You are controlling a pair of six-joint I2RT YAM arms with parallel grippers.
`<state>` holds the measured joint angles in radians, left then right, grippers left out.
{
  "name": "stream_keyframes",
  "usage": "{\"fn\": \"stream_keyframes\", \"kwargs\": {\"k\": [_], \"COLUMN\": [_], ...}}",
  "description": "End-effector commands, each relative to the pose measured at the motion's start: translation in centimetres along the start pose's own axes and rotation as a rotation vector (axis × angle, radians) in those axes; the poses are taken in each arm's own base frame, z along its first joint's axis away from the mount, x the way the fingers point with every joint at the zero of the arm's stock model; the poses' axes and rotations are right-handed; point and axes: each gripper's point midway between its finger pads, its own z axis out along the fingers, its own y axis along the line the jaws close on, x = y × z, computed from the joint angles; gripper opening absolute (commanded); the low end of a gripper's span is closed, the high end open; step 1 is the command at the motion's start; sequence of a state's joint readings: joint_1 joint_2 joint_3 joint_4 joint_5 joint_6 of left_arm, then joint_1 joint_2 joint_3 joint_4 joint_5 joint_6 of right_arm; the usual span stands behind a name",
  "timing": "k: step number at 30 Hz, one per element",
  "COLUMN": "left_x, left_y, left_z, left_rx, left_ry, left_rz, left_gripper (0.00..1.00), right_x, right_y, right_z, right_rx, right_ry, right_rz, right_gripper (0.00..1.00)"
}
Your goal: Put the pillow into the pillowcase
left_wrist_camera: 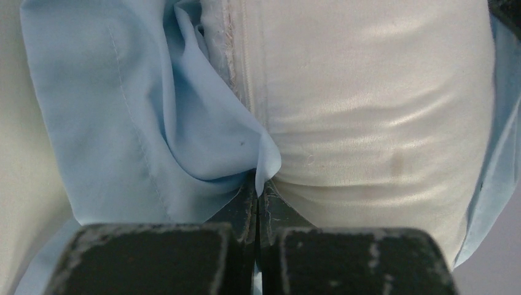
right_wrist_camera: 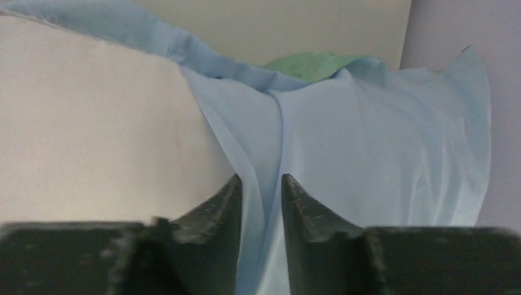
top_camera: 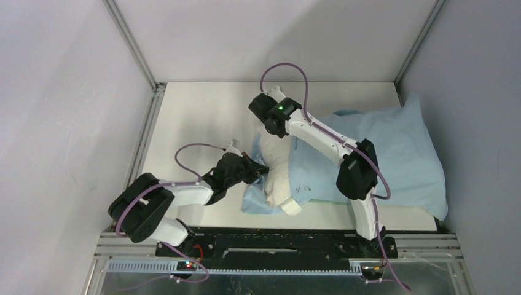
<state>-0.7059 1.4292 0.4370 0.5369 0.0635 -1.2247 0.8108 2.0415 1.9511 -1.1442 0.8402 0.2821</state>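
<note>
Plainly, the pillow (top_camera: 274,166) is lodged partway in the pillowcase (top_camera: 393,153) on the worktop (top_camera: 203,117), with its left end left bare at the open mouth. The jaws of the left arm (top_camera: 190,193) are clenched on a fold of the blue hem, right against the cream cushion. The jaws of the right arm (top_camera: 319,132) are held narrowly apart astride a ridge of blue cloth just beside the pillow (a greenish inner side (right_wrist_camera: 310,64) is shown beyond it). No firm pinch can be made out there.
</note>
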Motion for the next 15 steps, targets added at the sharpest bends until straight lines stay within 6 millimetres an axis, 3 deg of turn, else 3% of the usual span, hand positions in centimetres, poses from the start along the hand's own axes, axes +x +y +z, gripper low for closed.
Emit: {"fn": "stream_keyframes", "kwargs": {"k": [1,3,5,8,12,15], "left_x": [0.9,0.8,0.8,0.6,0.2,-0.3], "left_y": [1.1,0.9,0.6,-0.1,-1.8,-2.8], "left_z": [0.0,0.1,0.2,0.5,1.2,1.4], "left_rx": [-0.012,-0.007,-0.001,0.012,0.047,0.059], "left_ry": [0.031,0.033,0.032,0.037,0.041,0.033], "left_rz": [0.004,0.006,0.013,0.031,0.061,0.079], "left_gripper": [0.00,0.00,0.00,0.00,0.00,0.00], "right_x": [-2.5,-3.0,-3.6,-5.8,-9.1,-9.0], "right_y": [-0.3,-0.2,-0.2,0.6,4.5,7.3], "right_z": [0.9,1.3,0.9,-1.8,-7.4,-8.8], "right_rx": [0.048,0.051,0.048,-0.034,-0.343,-0.532], "right_ry": [-0.046,-0.038,-0.039,-0.112,-0.229,-0.229], "right_rz": [-0.003,-0.007,-0.002,0.048,0.151,0.184], "right_gripper": [0.24,0.09,0.00,0.00,0.00,0.00]}}
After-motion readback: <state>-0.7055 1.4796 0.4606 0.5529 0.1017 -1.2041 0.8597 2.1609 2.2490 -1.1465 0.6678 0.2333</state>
